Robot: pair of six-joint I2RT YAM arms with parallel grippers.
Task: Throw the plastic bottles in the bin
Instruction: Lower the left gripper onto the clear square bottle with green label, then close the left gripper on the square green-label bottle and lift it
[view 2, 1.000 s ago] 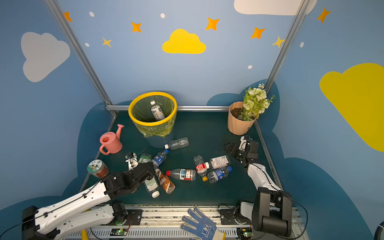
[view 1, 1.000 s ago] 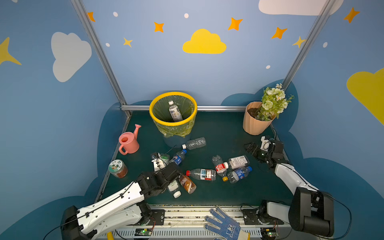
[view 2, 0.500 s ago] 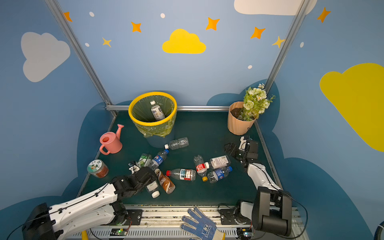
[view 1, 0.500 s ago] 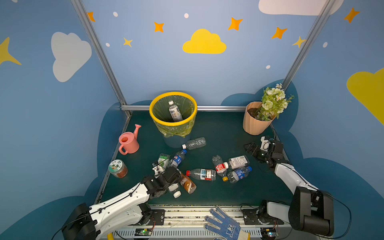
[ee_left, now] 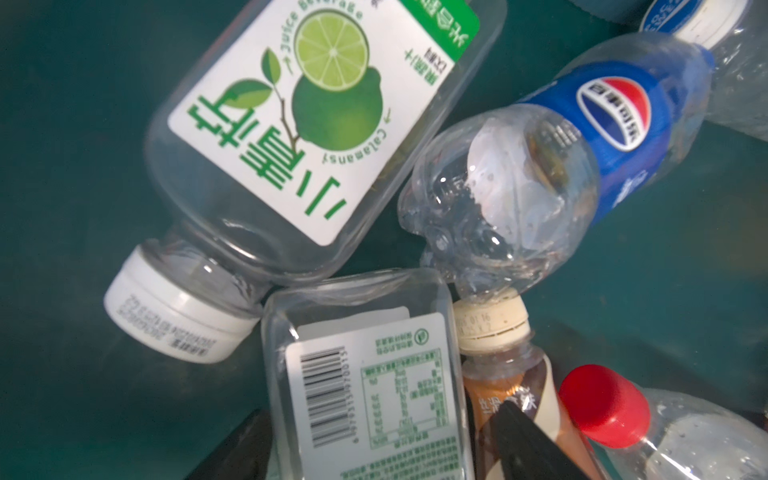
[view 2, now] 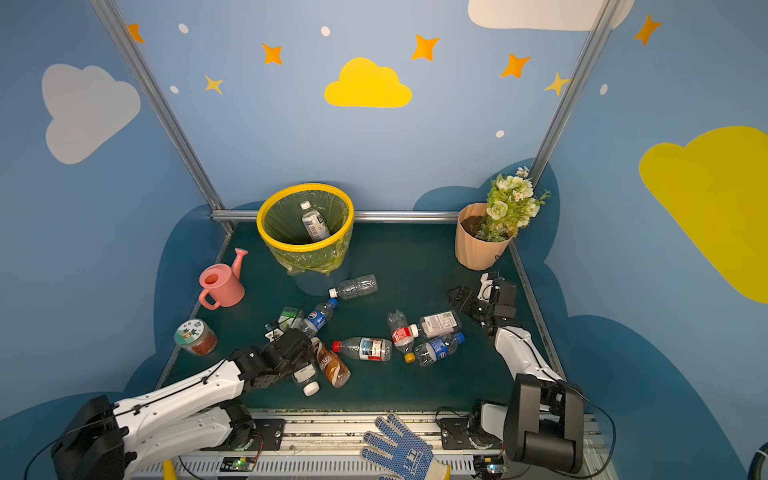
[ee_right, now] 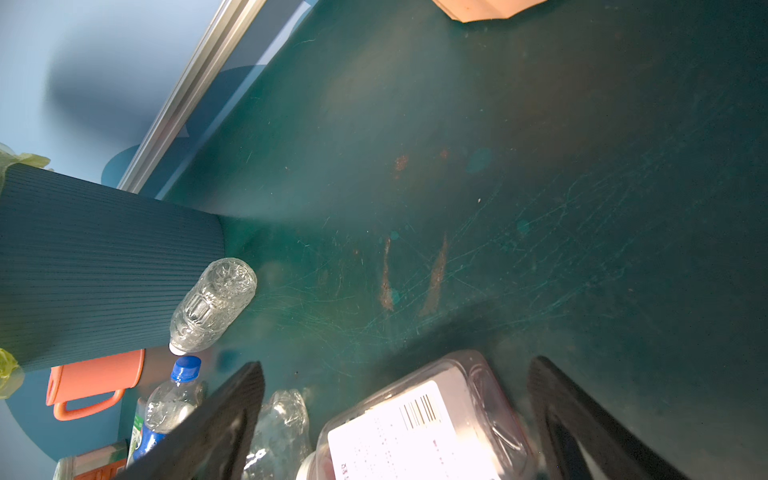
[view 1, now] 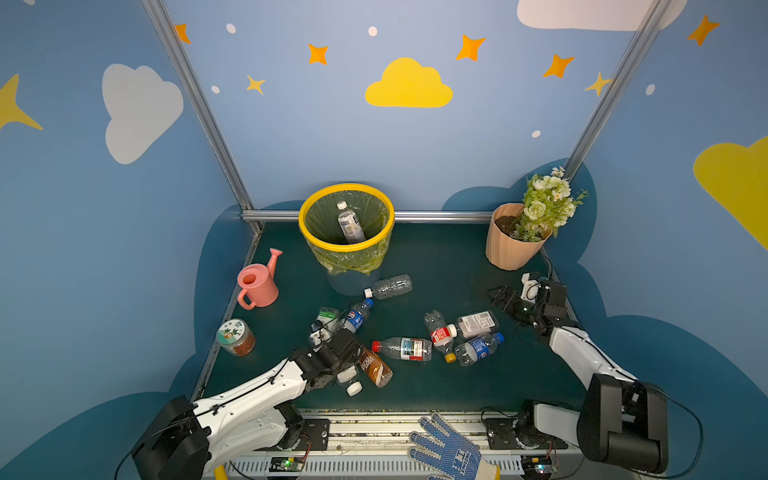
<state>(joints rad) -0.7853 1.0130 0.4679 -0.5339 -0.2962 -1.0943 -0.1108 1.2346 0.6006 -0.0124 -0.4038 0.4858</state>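
Noted one clear white-capped plastic bottle (view 1: 351,224) in the yellow-rimmed blue-grey bin (view 1: 305,232) at upper centre, about nine on the green counter (view 1: 436,266), with left gripper (ee_left: 380,411) straddling a barcode-labelled bottle (ee_left: 357,316), grip unconfirmed, right gripper (ee_right: 397,365) spread wide, empty.

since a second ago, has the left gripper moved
Yes. In a top view the left gripper has shifted right, away from the round jar and toward the brown bottle.

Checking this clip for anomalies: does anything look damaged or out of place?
A blue-dotted work glove lies on the front rail. The Pepsi bottle in the left wrist view is crumpled at its base.
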